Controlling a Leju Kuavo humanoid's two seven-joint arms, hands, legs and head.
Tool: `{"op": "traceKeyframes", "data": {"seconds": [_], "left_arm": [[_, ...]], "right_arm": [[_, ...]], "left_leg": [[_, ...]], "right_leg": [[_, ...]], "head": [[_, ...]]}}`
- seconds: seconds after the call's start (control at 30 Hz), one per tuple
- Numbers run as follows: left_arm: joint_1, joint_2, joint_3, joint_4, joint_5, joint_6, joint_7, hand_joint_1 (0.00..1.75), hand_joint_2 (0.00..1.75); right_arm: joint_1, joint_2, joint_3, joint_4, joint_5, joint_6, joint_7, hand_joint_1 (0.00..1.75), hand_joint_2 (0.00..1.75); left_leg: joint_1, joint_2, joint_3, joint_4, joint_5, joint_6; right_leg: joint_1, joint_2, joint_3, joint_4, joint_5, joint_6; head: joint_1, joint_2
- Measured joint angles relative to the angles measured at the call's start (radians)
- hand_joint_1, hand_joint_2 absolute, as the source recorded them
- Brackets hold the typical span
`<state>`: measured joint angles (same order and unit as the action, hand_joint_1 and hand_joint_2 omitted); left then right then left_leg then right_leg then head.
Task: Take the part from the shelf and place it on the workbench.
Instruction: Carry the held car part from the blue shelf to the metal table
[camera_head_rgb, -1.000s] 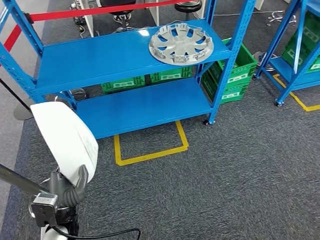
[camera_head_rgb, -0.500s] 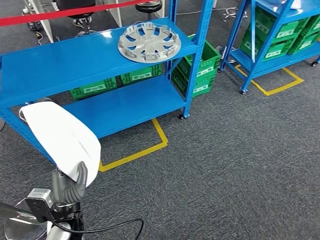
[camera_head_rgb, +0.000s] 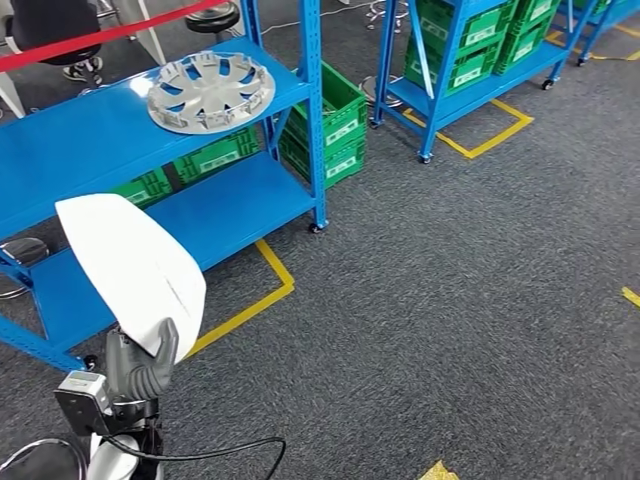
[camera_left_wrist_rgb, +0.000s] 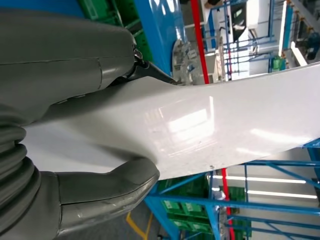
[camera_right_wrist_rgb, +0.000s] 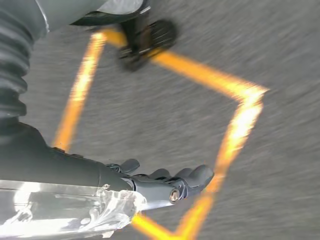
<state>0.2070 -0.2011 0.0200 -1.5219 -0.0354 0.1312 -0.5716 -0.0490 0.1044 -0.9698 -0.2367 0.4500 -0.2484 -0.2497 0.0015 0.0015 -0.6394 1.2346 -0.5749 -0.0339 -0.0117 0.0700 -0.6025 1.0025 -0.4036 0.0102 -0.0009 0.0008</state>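
The part is a white curved panel (camera_head_rgb: 132, 265), held up low on the left of the head view. My left hand (camera_head_rgb: 140, 365) grips its lower edge, with the thumb over the near face. The left wrist view shows the glossy panel (camera_left_wrist_rgb: 211, 125) clamped between the thick grey thumb (camera_left_wrist_rgb: 109, 192) and the fingers above it. My right hand (camera_right_wrist_rgb: 166, 182) hangs over the grey carpet, its dark fingers stretched out and holding nothing.
A blue shelf (camera_head_rgb: 75, 140) stands at the left with a silver hubcap (camera_head_rgb: 210, 92) on its upper board. Green crates (camera_head_rgb: 332, 120) sit beside it. A second blue rack (camera_head_rgb: 468, 60) stands at the back right. Yellow tape (camera_head_rgb: 256, 300) marks the grey carpet.
The whole picture has shifted: the camera has swung right, so the shelf and hubcap slide to the left. My left hand keeps the same hold on the white panel.
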Motion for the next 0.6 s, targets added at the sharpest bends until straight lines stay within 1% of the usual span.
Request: {"op": "traceKeyframes", "data": {"seconds": [0.03, 0.07, 0.1, 0.13, 0.17, 0.2, 0.23, 0.27, 0.3, 0.33, 0.37, 0.4, 0.43, 0.47, 0.5, 0.53, 0.57, 0.6], "left_arm": [[0.006, 0.002, 0.005, -0.007, 0.006, 0.001, 0.003, 1.75, 1.75], [0.013, 0.002, 0.012, -0.016, 0.010, 0.003, 0.005, 1.75, 1.75], [0.021, 0.002, 0.021, -0.029, 0.016, 0.005, 0.006, 1.75, 1.75], [0.029, 0.002, 0.032, -0.042, 0.021, 0.005, 0.008, 1.75, 1.75], [0.037, 0.001, 0.043, -0.055, 0.025, 0.005, 0.009, 1.75, 1.75], [0.044, -0.001, 0.052, -0.067, 0.030, 0.003, 0.011, 1.75, 1.75], [0.048, -0.003, 0.060, -0.078, 0.032, 0.002, 0.012, 1.75, 1.75], [0.051, -0.005, 0.066, -0.089, 0.033, -0.001, 0.013, 1.75, 1.75], [0.055, -0.008, 0.071, -0.098, 0.032, -0.003, 0.013, 1.75, 1.75], [0.060, -0.010, 0.077, -0.107, 0.031, -0.005, 0.015, 1.75, 1.75], [0.065, -0.012, 0.082, -0.113, 0.030, -0.007, 0.017, 1.75, 1.75], [0.069, -0.013, 0.088, -0.117, 0.030, -0.007, 0.019, 1.75, 1.75], [0.071, -0.013, 0.092, -0.120, 0.030, -0.008, 0.020, 1.75, 1.75], [0.073, -0.015, 0.096, -0.123, 0.028, -0.008, 0.021, 1.75, 1.75], [0.075, -0.016, 0.100, -0.127, 0.025, -0.008, 0.021, 1.75, 1.75], [0.078, -0.019, 0.105, -0.132, 0.018, -0.008, 0.021, 1.75, 1.75], [0.083, -0.023, 0.111, -0.140, 0.013, -0.009, 0.021, 1.75, 1.75], [0.090, -0.028, 0.120, -0.151, 0.007, -0.013, 0.018, 1.75, 1.75]], "right_arm": [[0.003, 0.003, -0.001, 0.002, 0.007, -0.012, 0.031, 0.00, 1.75], [0.006, 0.006, -0.002, 0.004, 0.012, -0.019, 0.053, 0.00, 1.75], [0.006, 0.009, -0.002, 0.005, 0.017, -0.024, 0.068, 0.00, 1.75], [0.006, 0.013, -0.002, 0.006, 0.021, -0.026, 0.080, 0.00, 1.75], [0.008, 0.016, -0.002, 0.007, 0.024, -0.028, 0.089, 0.00, 1.75], [0.011, 0.019, -0.002, 0.008, 0.027, -0.029, 0.095, 0.00, 1.75], [0.016, 0.021, -0.003, 0.009, 0.029, -0.030, 0.099, 0.00, 1.75], [0.020, 0.024, -0.003, 0.011, 0.030, -0.031, 0.102, 0.00, 1.75], [0.021, 0.027, -0.003, 0.012, 0.031, -0.032, 0.103, 0.00, 1.75], [0.020, 0.030, -0.004, 0.013, 0.031, -0.032, 0.104, 0.00, 1.75], [0.016, 0.033, -0.004, 0.014, 0.032, -0.032, 0.105, 0.00, 1.75], [0.013, 0.035, -0.004, 0.014, 0.032, -0.032, 0.105, 0.00, 1.75], [0.012, 0.036, -0.004, 0.015, 0.033, -0.031, 0.106, 0.00, 1.75], [0.013, 0.037, -0.004, 0.015, 0.036, -0.029, 0.106, 0.00, 1.75], [0.014, 0.037, -0.004, 0.015, 0.040, -0.024, 0.104, 0.00, 1.75], [0.015, 0.037, -0.004, 0.015, 0.046, -0.016, 0.098, 0.00, 1.75], [0.015, 0.038, -0.003, 0.015, 0.055, -0.006, 0.089, 0.00, 1.75], [0.013, 0.039, -0.002, 0.015, 0.066, 0.006, 0.077, 0.00, 1.75]], "left_leg": [[0.002, -0.010, 0.028, -0.062, 0.040, 0.001], [0.006, -0.038, 0.059, -0.133, 0.076, 0.001], [0.011, -0.064, 0.086, -0.194, 0.098, 0.002], [0.014, -0.086, 0.101, -0.232, 0.107, 0.003], [0.015, -0.097, 0.106, -0.248, 0.106, 0.006], [0.015, -0.089, 0.106, -0.250, 0.104, 0.013], [0.014, -0.076, 0.105, -0.251, 0.107, 0.020], [0.014, -0.064, 0.106, -0.253, 0.110, 0.028], [0.015, -0.050, 0.107, -0.255, 0.113, 0.035], [0.014, -0.034, 0.108, -0.257, 0.114, 0.039], [0.011, -0.019, 0.109, -0.257, 0.113, 0.043], [0.008, -0.001, 0.109, -0.257, 0.112, 0.044], [0.006, 0.015, 0.109, -0.257, 0.111, 0.045], [0.006, 0.030, 0.110, -0.257, 0.111, 0.045], [0.005, 0.044, 0.112, -0.257, 0.109, 0.044], [0.005, 0.056, 0.114, -0.256, 0.108, 0.042], [0.004, 0.068, 0.118, -0.256, 0.105, 0.038], [0.001, 0.079, 0.121, -0.256, 0.101, 0.033]], "right_leg": [[-0.001, 0.015, 0.000, 0.000, 0.002, 0.003], [0.000, 0.030, -0.002, 0.003, 0.003, 0.006], [0.000, 0.044, -0.008, 0.007, 0.005, 0.011], [0.000, 0.058, -0.014, 0.009, 0.007, 0.016], [-0.001, 0.070, -0.022, 0.010, 0.010, 0.023], [-0.003, 0.083, -0.029, 0.008, 0.014, 0.031], [-0.005, 0.086, -0.034, 0.007, 0.016, 0.038], [-0.004, 0.069, -0.041, 0.016, 0.010, 0.043], [-0.001, 0.040, -0.056, 0.044, -0.008, 0.047], [0.000, 0.002, -0.078, 0.095, -0.037, 0.050], [0.001, -0.033, -0.109, 0.164, -0.073, 0.053], [0.000, -0.052, -0.140, 0.235, -0.105, 0.056], [-0.001, -0.061, -0.159, 0.286, -0.123, 0.057], [-0.001, -0.065, -0.161, 0.301, -0.124, 0.058], [-0.001, -0.069, -0.140, 0.274, -0.107, 0.058], [-0.001, -0.078, -0.101, 0.211, -0.078, 0.057], [0.001, -0.102, -0.056, 0.135, -0.056, 0.054], [0.004, -0.122, -0.019, 0.073, -0.038, 0.048]], "head": [[0.000, 0.000], [0.000, 0.000], [0.000, 0.000], [0.000, 0.000], [-0.001, 0.000], [0.000, 0.000], [-0.001, 0.000], [0.002, 0.000], [0.007, 0.000], [0.011, 0.000], [0.015, 0.000], [0.016, 0.000], [0.015, 0.000], [0.016, 0.000], [0.016, 0.000], [0.016, 0.000], [0.016, 0.000], [0.015, 0.000]]}}
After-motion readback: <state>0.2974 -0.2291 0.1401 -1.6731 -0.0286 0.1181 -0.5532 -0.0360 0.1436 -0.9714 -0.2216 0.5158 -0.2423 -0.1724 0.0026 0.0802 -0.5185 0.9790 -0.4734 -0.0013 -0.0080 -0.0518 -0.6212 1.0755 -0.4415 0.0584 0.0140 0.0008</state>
